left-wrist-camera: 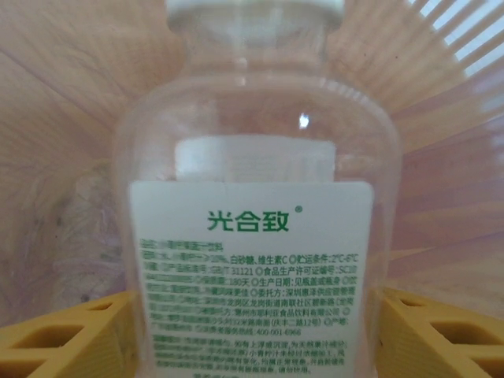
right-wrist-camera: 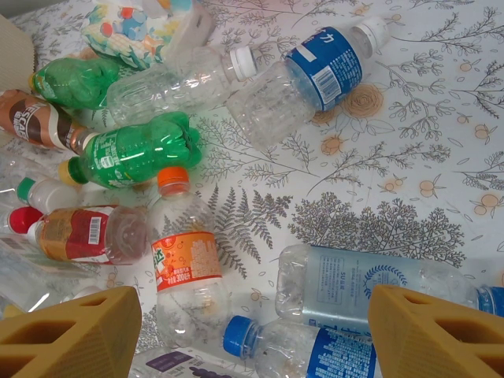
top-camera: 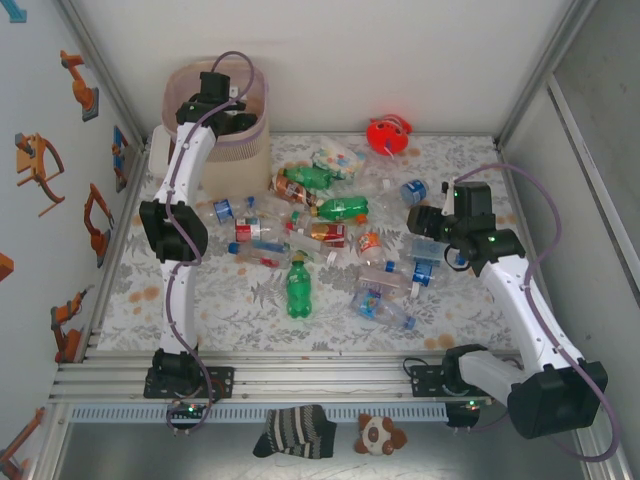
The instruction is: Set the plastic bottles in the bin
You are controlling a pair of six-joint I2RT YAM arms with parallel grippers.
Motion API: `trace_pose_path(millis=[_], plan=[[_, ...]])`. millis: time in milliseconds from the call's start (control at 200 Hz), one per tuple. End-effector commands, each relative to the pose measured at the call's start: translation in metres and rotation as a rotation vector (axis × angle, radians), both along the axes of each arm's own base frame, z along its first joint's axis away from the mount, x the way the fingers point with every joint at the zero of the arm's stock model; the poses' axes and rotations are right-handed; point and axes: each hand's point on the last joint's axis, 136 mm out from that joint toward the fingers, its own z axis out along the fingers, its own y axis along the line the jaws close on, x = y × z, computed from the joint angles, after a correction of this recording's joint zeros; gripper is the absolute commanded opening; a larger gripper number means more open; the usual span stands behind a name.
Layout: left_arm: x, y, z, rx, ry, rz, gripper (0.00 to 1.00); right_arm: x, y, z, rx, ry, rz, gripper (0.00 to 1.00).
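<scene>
Over at the far left corner, the left gripper [left-wrist-camera: 258,315] hangs inside the pale pink bin [left-wrist-camera: 71,94]. A clear bottle [left-wrist-camera: 252,157] with a white cap and a green-printed white label stands upright between its yellow fingers; whether they press it, I cannot tell. The right gripper [right-wrist-camera: 252,298] hovers with its jaws wide apart and empty above the plastic bottles [top-camera: 330,235] scattered across the table [top-camera: 230,300], an orange-capped bottle [right-wrist-camera: 185,268] and a pale-blue-labelled bottle [right-wrist-camera: 354,287] just below it.
</scene>
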Motion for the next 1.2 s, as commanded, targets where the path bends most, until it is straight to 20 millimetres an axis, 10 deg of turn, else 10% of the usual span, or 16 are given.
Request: trace_pose_path(millis=[0,836,1192], plan=[[-0.002,-0.001,0.039,-0.041,-0.073,-0.002,0.76,0.003,0.001,0.003,0.002,-0.014,-0.012,0.75],[-0.056,0.004,0.153,-0.084,-0.233,-0.050,0.78,0.007,0.006,0.014,0.017,-0.041,0.004,0.75],[-0.113,0.005,0.154,-0.048,-0.177,-0.069,0.78,0.013,0.015,0.010,0.027,-0.031,0.030,0.75]])
